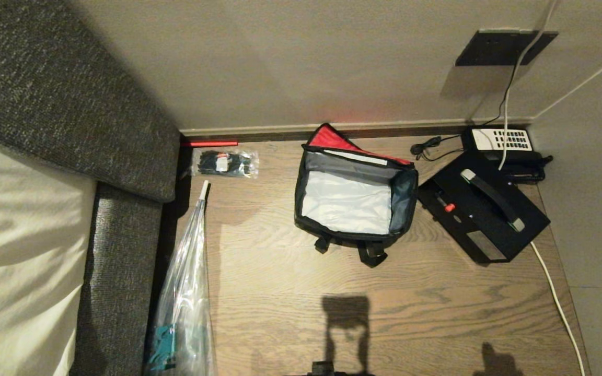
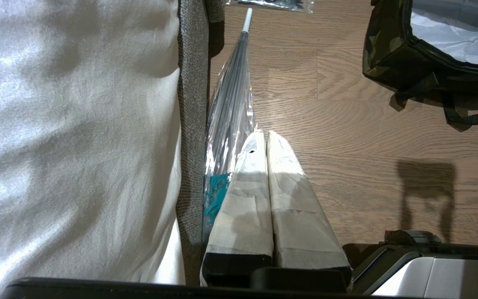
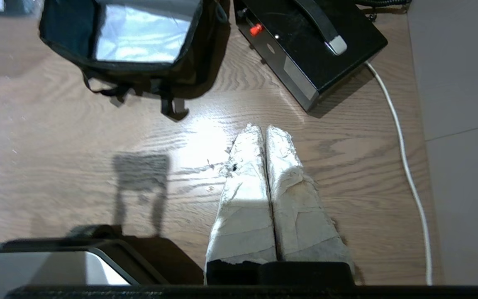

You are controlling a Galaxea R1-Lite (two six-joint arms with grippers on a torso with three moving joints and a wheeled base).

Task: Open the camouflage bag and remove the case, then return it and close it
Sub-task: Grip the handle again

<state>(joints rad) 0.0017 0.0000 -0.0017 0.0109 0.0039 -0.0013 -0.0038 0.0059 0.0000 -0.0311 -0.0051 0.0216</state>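
Standing open on the wooden floor (image 1: 280,313), the bag (image 1: 356,193) serves as the reference point. Its red-lined lid (image 1: 330,138) is folded back toward the wall (image 1: 306,62), and the pale grey interior is exposed with nothing visible inside.

Left of the bag: a grey sofa (image 1: 60,104) with a pale cushion (image 1: 13,235); a clear folded umbrella (image 1: 186,292) lying along the sofa's edge; a clear packet (image 1: 225,163) of black items against the skirting, near the bag's far left corner.

Left hand (image 2: 267,135): fingers pressed together, holding nothing, poised over the floor beside the umbrella, well apart from the bag.

Right of the bag: the case (image 1: 484,206) lies flat on the floor just beside it, out of the bag, its handle and red spot facing up. Beyond the case, against the wall, sits a black telephone (image 1: 502,141). A white cable (image 1: 554,292) runs along the floor from the case.

Right hand (image 3: 265,128): fingers together, empty, above bare floor, nearer to the case than to the bag and touching neither.
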